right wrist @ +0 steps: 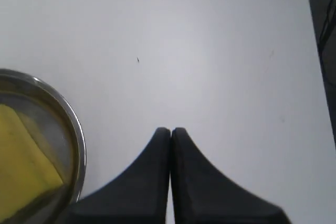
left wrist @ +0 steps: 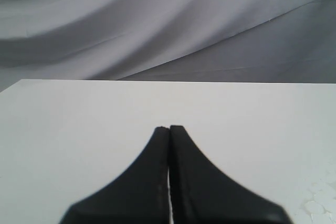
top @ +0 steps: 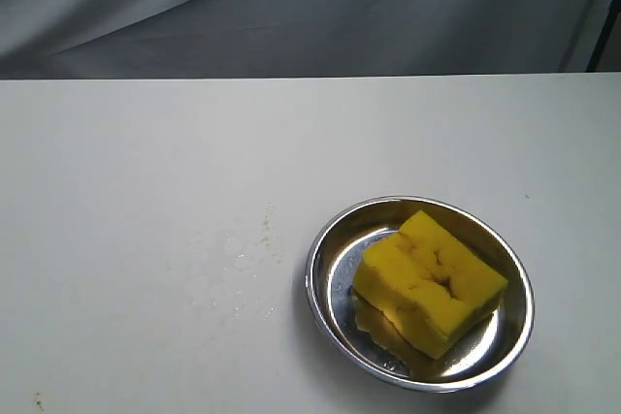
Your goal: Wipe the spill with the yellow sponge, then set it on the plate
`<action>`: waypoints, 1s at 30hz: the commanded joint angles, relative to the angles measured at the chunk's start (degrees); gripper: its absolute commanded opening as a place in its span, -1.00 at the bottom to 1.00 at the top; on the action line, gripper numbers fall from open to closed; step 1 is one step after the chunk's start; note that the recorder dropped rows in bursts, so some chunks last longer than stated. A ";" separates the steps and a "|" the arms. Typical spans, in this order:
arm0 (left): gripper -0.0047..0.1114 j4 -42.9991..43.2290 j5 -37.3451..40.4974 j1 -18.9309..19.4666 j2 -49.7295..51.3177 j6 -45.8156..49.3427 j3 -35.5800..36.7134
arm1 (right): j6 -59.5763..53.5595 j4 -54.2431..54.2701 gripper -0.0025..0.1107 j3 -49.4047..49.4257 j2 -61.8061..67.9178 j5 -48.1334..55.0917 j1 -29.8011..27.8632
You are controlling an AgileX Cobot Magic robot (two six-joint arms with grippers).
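Exterior view: the yellow sponge (top: 429, 281) lies tilted inside the plate (top: 312, 283), with a wet sheen on the metal beneath it. Just beside the plate, to its left in this view, the spill (top: 238, 264) shows only as faint pale streaks and specks on the counter (top: 146, 162); no brown blotch is visible. The task looks essentially done. The right gripper (right wrist: 171, 129), jaws pressed together and empty, hangs well up and away from the plate's rim. The left gripper (left wrist: 169, 128), likewise closed on nothing, sits well apart. Any retreat should rise clear without nudging that rim.
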 commanded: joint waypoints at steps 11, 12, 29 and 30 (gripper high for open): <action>-0.92 0.00 -0.16 0.12 -0.14 -0.09 0.27 | -2.15 5.52 -0.96 10.93 -32.60 -5.97 -7.12; -0.92 0.00 -0.16 0.12 -0.14 -0.09 0.27 | -3.68 7.95 -0.96 11.70 -34.60 -6.85 -7.95; -0.92 -0.01 -0.16 0.12 -0.14 -0.09 0.27 | -9.38 17.12 -0.96 31.76 -65.02 -37.26 -9.70; -0.92 -0.01 -0.16 0.12 -0.14 -0.09 0.27 | -9.38 17.12 -0.96 32.99 -65.02 -39.04 -9.70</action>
